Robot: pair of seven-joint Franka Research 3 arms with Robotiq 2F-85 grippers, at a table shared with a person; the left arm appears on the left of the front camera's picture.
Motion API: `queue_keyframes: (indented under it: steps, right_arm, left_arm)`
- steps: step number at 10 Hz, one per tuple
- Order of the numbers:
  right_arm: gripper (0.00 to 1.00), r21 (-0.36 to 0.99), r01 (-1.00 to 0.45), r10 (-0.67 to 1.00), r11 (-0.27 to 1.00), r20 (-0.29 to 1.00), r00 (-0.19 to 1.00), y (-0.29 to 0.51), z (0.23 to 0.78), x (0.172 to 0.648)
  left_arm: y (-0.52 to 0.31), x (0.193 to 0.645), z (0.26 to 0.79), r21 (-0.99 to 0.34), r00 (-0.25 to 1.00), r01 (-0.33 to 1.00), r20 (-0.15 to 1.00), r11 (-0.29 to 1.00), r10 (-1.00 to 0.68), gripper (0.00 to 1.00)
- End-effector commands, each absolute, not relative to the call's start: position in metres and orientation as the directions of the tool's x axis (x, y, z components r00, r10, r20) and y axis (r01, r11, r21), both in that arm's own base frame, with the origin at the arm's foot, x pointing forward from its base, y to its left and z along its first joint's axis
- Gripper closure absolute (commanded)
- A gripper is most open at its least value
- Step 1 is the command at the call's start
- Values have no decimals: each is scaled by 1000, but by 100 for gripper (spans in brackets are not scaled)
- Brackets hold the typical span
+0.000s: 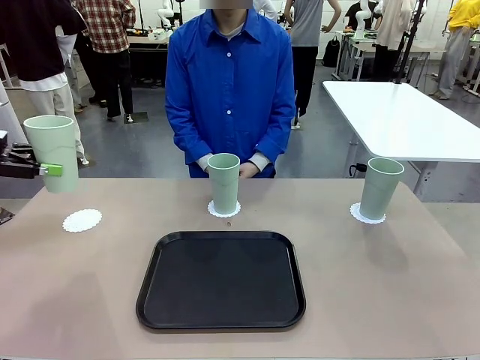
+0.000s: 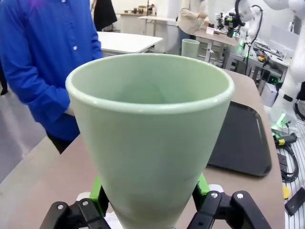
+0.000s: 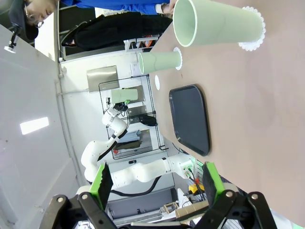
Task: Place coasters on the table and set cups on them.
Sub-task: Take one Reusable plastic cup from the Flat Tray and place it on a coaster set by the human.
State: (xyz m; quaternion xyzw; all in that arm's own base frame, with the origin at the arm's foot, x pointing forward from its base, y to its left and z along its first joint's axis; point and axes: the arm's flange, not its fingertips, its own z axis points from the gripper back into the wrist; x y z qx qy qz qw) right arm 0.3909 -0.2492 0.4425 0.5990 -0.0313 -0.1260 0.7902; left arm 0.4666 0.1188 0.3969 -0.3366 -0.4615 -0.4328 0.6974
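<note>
Three mint-green cups show in the front view. One cup point(image 1: 223, 184) stands upright on a lacy white coaster point(image 1: 224, 209) near the middle of the tabletop's far edge, right in front of a person in a blue shirt point(image 1: 230, 90) whose hands rest just behind it. A second cup point(image 1: 380, 188) stands on its own coaster point(image 1: 367, 214) toward the far right corner. The third cup point(image 1: 53, 152) hangs in the air above the tabletop's left edge, pinched by the left end effector point(image 1: 46, 169); the left wrist view shows its green pads point(image 2: 97, 192) pressed against the lower wall of this cup point(image 2: 150, 138) on both sides. A third coaster point(image 1: 82, 220) lies bare on the tabletop point(image 1: 390, 292) near the left edge, below and slightly to the right of the held cup, apart from it.

A large black tray point(image 1: 221, 280) sits in the middle toward the near edge, between the coasters and the robot's side. A tiny brown speck lies on the tabletop between the tray and the centre coaster.

The right end effector point(image 3: 157, 183) has its fingers spread wide with nothing between them, and it looks sideways along the tabletop at the two standing cups. A white table point(image 1: 397, 120) stands beyond the far right corner.
</note>
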Motion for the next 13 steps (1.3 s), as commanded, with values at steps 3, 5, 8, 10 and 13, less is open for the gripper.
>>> queue_keyframes:
  steps: [3, 5, 8, 10, 13]
  right_arm:
    - [0, 956, 158, -236, 246, -99, 967, -247, 443, 388]
    - [0, 956, 158, -236, 246, -99, 967, -247, 443, 388]
    - [0, 956, 158, -236, 246, -99, 967, -247, 443, 388]
    - [0, 956, 158, -236, 246, -99, 967, -247, 443, 388]
    - [0, 956, 158, -236, 246, -99, 967, -247, 443, 388]
  left_arm:
    - [125, 470, 396, -71, 204, 910, 934, 408, -293, 16]
    - [125, 470, 396, -71, 204, 910, 934, 408, -293, 16]
    - [125, 472, 394, -75, 207, 910, 934, 407, -292, 16]
    - [126, 490, 370, -24, 126, 934, 956, 357, -266, 16]
    - [136, 514, 330, -44, 118, 942, 971, 333, -206, 16]
